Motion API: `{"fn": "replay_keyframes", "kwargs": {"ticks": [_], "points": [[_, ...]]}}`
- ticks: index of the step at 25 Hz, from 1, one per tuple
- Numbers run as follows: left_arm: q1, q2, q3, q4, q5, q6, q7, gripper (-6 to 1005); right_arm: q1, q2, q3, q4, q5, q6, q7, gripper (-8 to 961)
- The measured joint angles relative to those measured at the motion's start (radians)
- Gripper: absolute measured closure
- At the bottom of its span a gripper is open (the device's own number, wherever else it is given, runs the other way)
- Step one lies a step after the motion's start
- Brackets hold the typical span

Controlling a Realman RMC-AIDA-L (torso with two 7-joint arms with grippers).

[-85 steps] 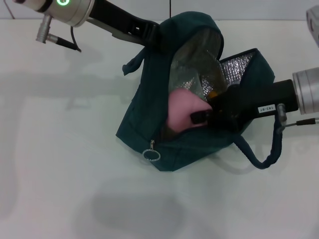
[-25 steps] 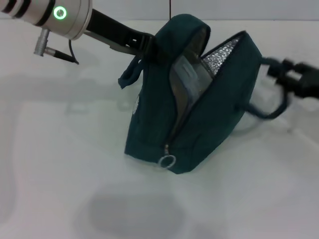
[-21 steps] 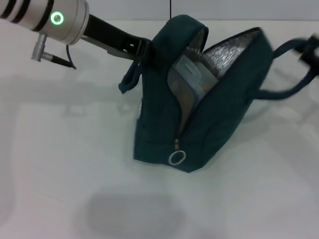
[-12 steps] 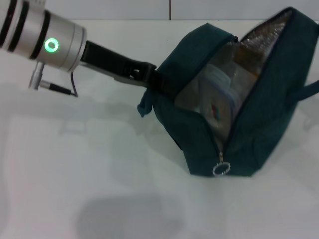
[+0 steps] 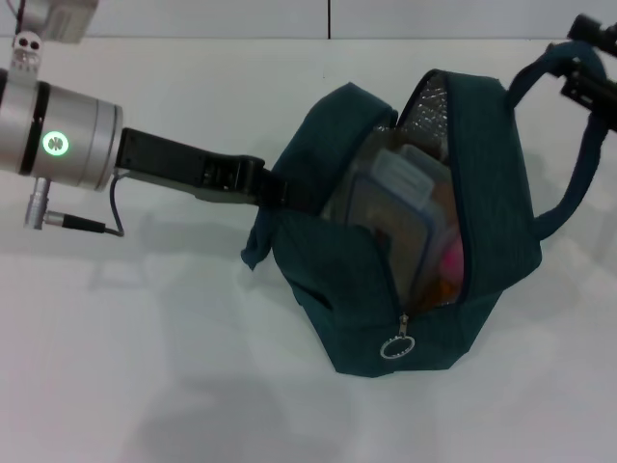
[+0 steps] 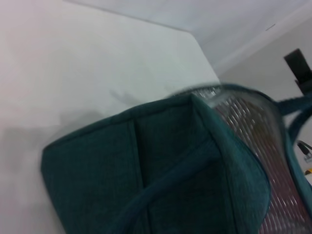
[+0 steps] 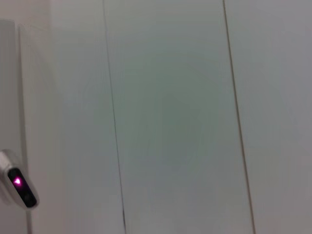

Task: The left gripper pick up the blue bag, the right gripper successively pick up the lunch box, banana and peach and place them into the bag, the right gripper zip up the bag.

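The blue bag stands on the white table, its mouth open toward me. Its silver zipper pull hangs at the near end. Inside lies the lunch box against the foil lining. A pink patch of the peach and an orange bit of the banana show beside it. My left gripper is shut on the bag's left side by its handle. At the far right my right gripper has opened at the other handle loop. The left wrist view shows the bag's fabric and lining.
The table's far edge meets a pale wall behind the bag. The right wrist view shows only wall panels and a small device with a pink light. Bare table lies in front of and left of the bag.
The bag swung far right, then came back toward the middle and turned, showing the lunch box and fruit. The right gripper with the handle came back into view. The left arm moved toward me.
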Motion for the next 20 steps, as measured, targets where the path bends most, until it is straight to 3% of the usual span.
{"fn": "replay_keyframes", "kwargs": {"ticks": [4, 10, 20], "points": [[-0.009, 0.007, 0.000, -0.053, 0.000, -0.006, 0.033, 954, 0.002, -0.003, -0.011, -0.004, -0.054, 0.029, 0.059, 409], [-0.013, 0.012, -0.029, -0.055, -0.001, -0.010, 0.052, 954, -0.070, -0.023, -0.003, -0.007, -0.080, -0.017, 0.112, 409], [-0.004, 0.009, -0.052, -0.061, 0.020, -0.028, 0.082, 953, -0.168, -0.017, 0.148, -0.053, -0.069, -0.172, 0.139, 409]]}}
